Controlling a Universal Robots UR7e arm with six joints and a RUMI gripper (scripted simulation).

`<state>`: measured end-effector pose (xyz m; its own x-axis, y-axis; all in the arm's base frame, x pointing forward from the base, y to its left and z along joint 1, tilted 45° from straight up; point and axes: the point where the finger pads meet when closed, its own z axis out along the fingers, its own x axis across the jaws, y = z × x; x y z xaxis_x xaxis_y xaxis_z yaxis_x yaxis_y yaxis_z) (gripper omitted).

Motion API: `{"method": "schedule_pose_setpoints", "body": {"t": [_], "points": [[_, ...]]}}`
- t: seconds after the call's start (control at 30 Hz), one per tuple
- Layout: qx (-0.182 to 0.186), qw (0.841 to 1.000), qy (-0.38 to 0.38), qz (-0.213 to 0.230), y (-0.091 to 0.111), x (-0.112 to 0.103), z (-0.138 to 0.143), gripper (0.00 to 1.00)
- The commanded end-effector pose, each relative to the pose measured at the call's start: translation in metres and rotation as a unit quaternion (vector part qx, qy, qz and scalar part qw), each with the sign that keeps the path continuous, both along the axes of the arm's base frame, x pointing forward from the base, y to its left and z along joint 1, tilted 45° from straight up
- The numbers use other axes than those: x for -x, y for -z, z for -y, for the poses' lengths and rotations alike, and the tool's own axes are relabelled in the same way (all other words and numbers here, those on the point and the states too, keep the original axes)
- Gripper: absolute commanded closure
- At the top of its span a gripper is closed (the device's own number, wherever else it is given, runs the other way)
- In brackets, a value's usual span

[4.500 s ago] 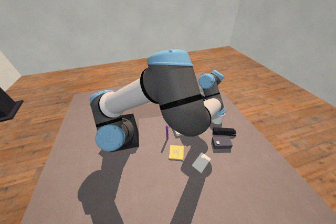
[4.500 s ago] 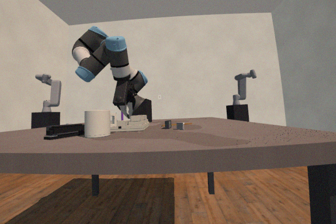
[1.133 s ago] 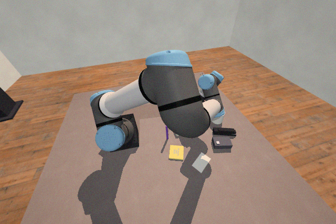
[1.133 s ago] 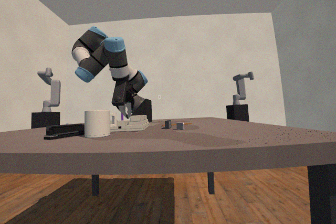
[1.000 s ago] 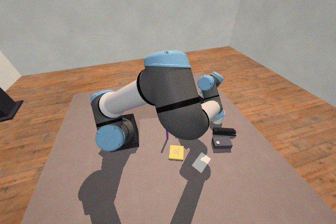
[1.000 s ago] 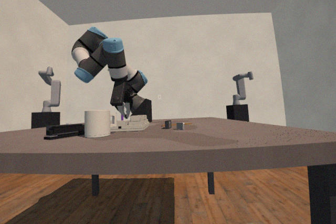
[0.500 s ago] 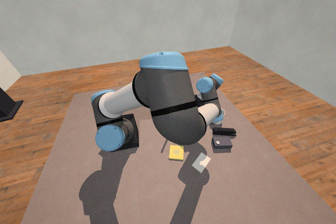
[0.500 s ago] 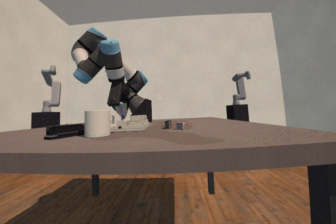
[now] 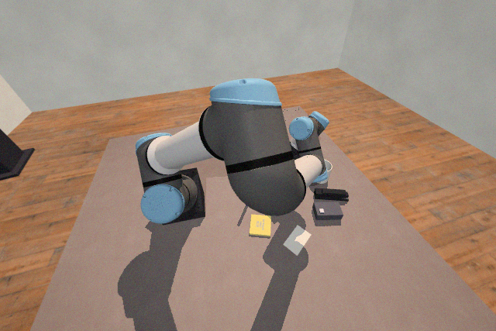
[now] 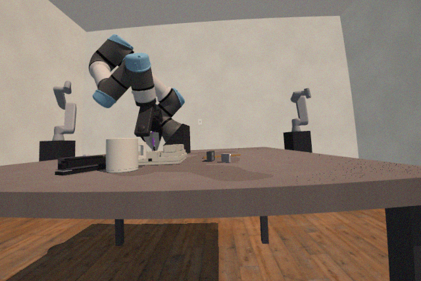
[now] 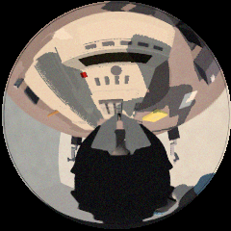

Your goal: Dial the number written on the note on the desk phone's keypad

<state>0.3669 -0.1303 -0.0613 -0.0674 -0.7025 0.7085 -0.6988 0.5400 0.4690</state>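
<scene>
The two-jaw gripper (image 11: 118,115) was clenched shut with nothing between its jaws, its joined tip pointed down at the key area of the cream-coloured desk phone (image 11: 115,72). In the wrist view the tip sat over a row of small keys near the phone's front edge; whether it actually touched a key could not be told. Beyond the tip lay further small keys, a round button, a small red square marker (image 11: 84,74) and a long dark display slot. The grey handset (image 11: 60,82) lay along the phone's side, in its cradle.

From the exterior view, the gripper (image 10: 153,144) came down steeply onto the cream phone (image 10: 168,154), which stood on the grey-brown table (image 10: 306,176). Just beside the phone stood a cream cylindrical mug (image 10: 122,154), and next to that a long black stapler (image 10: 79,164). Two small dark and grey blocks (image 10: 217,156) sat apart from the phone, farther along the table.

In the top view the arm's big grey elbow with its blue cap (image 9: 250,146) hid the phone. Near it on the table lay a yellow sticky note (image 9: 260,225) with writing too small to read, a pale sheet of paper (image 9: 297,239), and a dark box with a white label (image 9: 327,209).
</scene>
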Motion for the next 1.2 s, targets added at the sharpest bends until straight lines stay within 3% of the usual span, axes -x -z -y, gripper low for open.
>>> {"method": "schedule_pose_setpoints", "body": {"t": [0.0,1.17], "points": [[0.000,1.000,0.000,0.000,0.0005,-0.0002,0.0005,1.00],[0.000,1.000,0.000,0.000,0.0032,0.0005,0.0031,1.00]]}}
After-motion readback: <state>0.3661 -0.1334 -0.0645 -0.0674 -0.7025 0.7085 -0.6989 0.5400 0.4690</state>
